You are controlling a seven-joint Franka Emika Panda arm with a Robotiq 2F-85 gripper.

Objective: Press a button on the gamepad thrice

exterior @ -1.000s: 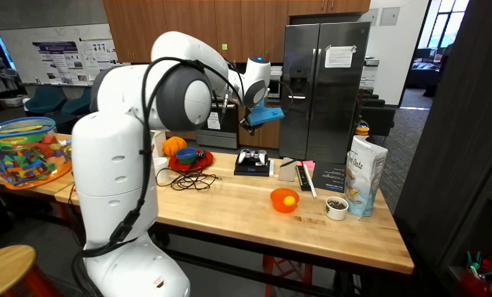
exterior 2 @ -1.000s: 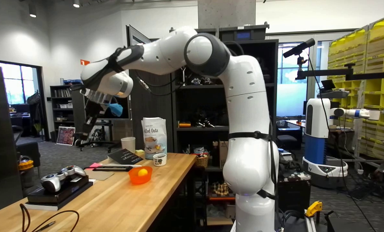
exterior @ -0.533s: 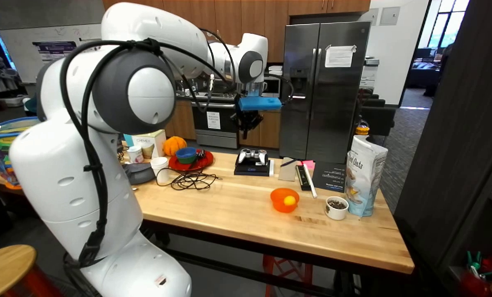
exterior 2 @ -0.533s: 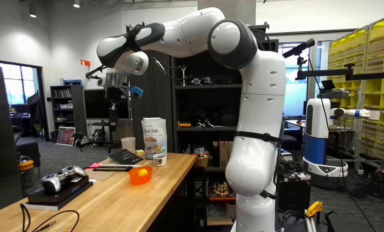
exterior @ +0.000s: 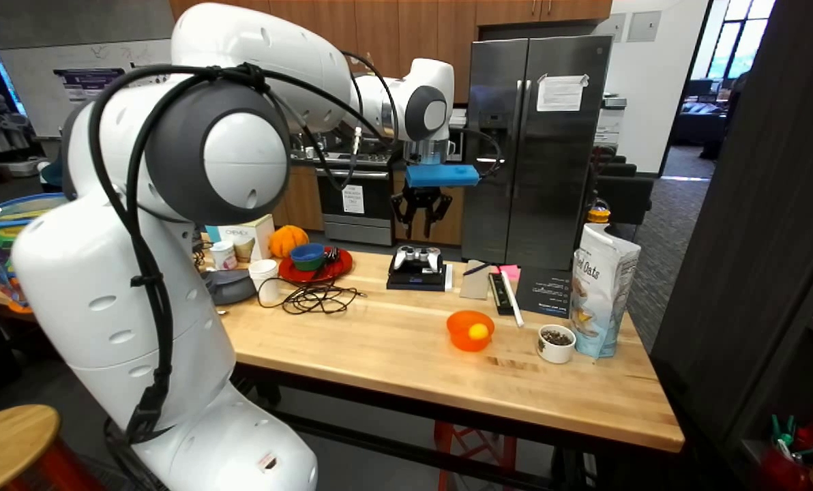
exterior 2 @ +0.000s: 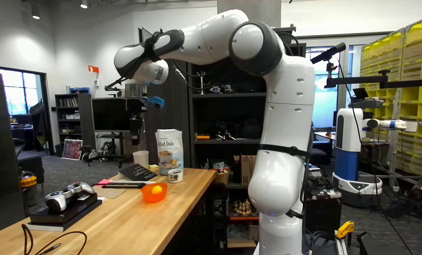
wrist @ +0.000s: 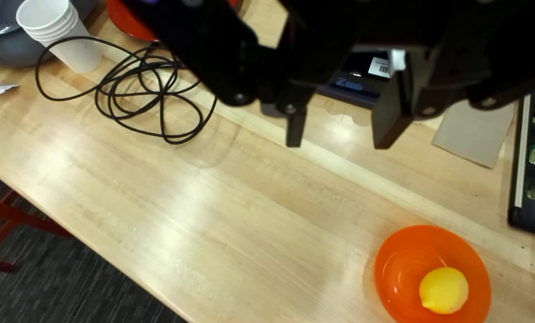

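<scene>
The gamepad (exterior: 417,258) is silver-grey and black and lies on top of a black box (exterior: 415,279) on the table. It also shows at the left in an exterior view (exterior 2: 69,195). In the wrist view my gripper hides the gamepad, and only part of the black box (wrist: 357,83) shows behind the jaws. My gripper (exterior: 418,233) points down, open and empty, high above the table and apart from the gamepad. It also hangs in the air in an exterior view (exterior 2: 135,141). In the wrist view (wrist: 338,142) its two fingertips stand apart with nothing between them.
An orange bowl (exterior: 462,335) with a yellow ball (exterior: 478,332) stands nearer the front edge. Black cables (exterior: 321,298) and a red plate (exterior: 338,266) lie left of the box. A level (exterior: 500,294), a small white bowl (exterior: 555,344) and an oats bag (exterior: 601,300) are right.
The arm has drawn back and up, and the gripper has turned from slanted to pointing straight down. In the last half second it has shifted slightly and turned. The gamepad has not moved.
</scene>
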